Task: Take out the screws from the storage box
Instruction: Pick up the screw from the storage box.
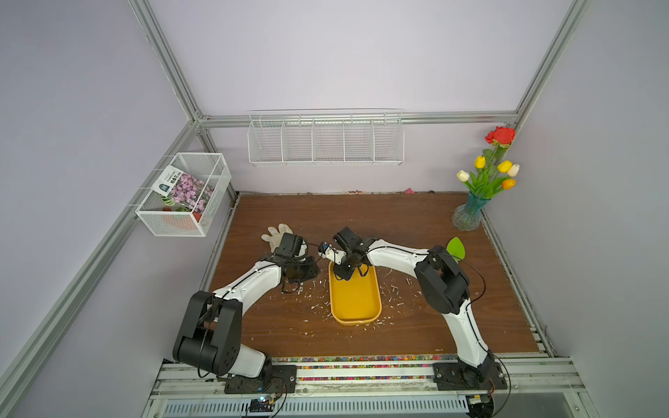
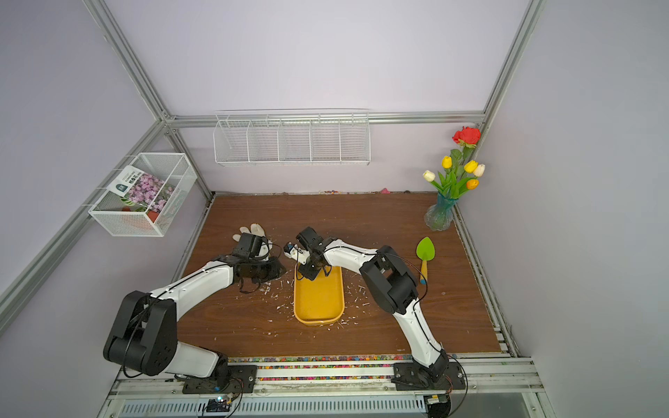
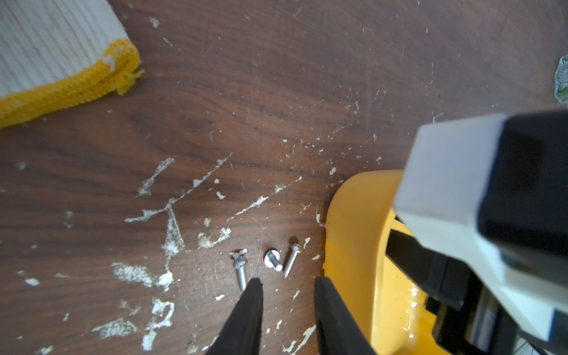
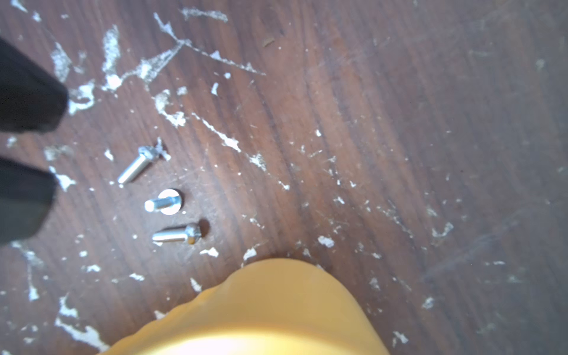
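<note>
The yellow storage box [image 1: 356,302] [image 2: 318,302] lies lengthwise mid-table. Three screws [image 3: 273,260] [image 4: 164,201] lie on the wood just outside its far left corner [image 3: 353,233] [image 4: 276,307]. My left gripper [image 3: 287,281] [image 1: 314,269] is low over the table beside that corner. It is open, with bare wood between its fingers [image 4: 27,92], and its tips are just short of the screws. My right gripper [image 1: 344,271] [image 2: 307,272] reaches down at the box's far end. One black finger [image 3: 412,261] shows inside the box. Its own jaws are hidden behind the blurred box rim.
White flaky shreds [image 1: 315,307] litter the wood around the box. A white glove with a yellow cuff [image 1: 277,233] [image 3: 61,61] lies behind the left gripper. At the right lie a green trowel [image 2: 424,253] and a vase of flowers [image 1: 468,213]. Wire baskets [image 1: 325,139] hang on the walls.
</note>
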`<state>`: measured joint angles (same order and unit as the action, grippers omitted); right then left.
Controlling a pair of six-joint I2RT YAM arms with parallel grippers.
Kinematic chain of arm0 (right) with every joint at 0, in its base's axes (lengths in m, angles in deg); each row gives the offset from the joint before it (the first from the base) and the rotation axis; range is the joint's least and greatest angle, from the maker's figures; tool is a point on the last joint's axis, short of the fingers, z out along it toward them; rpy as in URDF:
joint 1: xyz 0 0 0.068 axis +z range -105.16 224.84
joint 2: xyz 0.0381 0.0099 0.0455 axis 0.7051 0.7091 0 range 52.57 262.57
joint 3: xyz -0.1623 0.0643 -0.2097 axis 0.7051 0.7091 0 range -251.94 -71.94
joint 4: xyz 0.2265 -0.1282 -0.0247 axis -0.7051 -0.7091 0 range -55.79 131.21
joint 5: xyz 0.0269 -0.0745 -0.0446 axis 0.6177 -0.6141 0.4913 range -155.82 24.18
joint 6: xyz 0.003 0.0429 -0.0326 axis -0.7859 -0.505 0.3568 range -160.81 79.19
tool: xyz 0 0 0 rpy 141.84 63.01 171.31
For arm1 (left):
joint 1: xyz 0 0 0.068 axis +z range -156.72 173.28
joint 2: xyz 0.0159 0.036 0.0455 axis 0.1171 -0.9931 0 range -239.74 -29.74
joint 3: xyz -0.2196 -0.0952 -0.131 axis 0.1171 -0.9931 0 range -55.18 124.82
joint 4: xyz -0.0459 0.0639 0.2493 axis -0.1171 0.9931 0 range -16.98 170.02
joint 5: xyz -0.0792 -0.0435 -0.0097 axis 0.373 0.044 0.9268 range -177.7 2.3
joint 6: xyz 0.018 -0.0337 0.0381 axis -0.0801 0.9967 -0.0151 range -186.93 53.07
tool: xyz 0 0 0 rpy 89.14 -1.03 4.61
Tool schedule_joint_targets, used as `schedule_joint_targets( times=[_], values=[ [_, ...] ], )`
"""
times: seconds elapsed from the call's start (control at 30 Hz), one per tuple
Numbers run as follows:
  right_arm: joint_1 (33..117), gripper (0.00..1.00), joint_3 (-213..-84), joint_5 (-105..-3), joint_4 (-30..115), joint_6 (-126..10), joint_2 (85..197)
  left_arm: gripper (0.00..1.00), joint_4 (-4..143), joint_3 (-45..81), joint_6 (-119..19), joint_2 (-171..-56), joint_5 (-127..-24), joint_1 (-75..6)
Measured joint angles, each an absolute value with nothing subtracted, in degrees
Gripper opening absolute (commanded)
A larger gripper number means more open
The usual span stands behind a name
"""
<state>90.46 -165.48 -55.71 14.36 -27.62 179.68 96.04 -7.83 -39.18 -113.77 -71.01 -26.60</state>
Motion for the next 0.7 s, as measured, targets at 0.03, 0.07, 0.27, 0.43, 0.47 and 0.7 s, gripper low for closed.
schedule_joint_targets(
  times=[0.03,0.07,0.27,0.43,0.47,0.7],
  values=[
    [90.46,0.12,-165.52,-55.62,14.36,-27.72,179.75,0.33,96.04,-7.83,-39.18,-113.77,-71.01,-26.60],
    [90.48,0.10,-165.63,-55.62,14.31,-27.70,179.79,0.33,96.04,-7.83,-39.18,-113.77,-70.99,-26.60],
    [90.51,0.00,-165.77,-55.45,14.09,-27.92,179.79,0.33,96.04,-7.83,-39.18,-113.75,-71.01,-26.56],
    [90.51,0.00,-165.77,-55.25,14.12,-28.16,179.73,0.33,96.06,-7.83,-39.20,-113.75,-71.01,-26.47],
    [90.51,0.00,-165.77,-55.23,14.12,-28.27,179.68,0.33,96.06,-7.83,-39.18,-113.75,-71.01,-26.47],
    [90.27,0.00,-163.78,-54.51,13.55,-30.35,177.80,0.33,96.26,-7.83,-39.18,-113.73,-70.99,-26.32]
  ],
)
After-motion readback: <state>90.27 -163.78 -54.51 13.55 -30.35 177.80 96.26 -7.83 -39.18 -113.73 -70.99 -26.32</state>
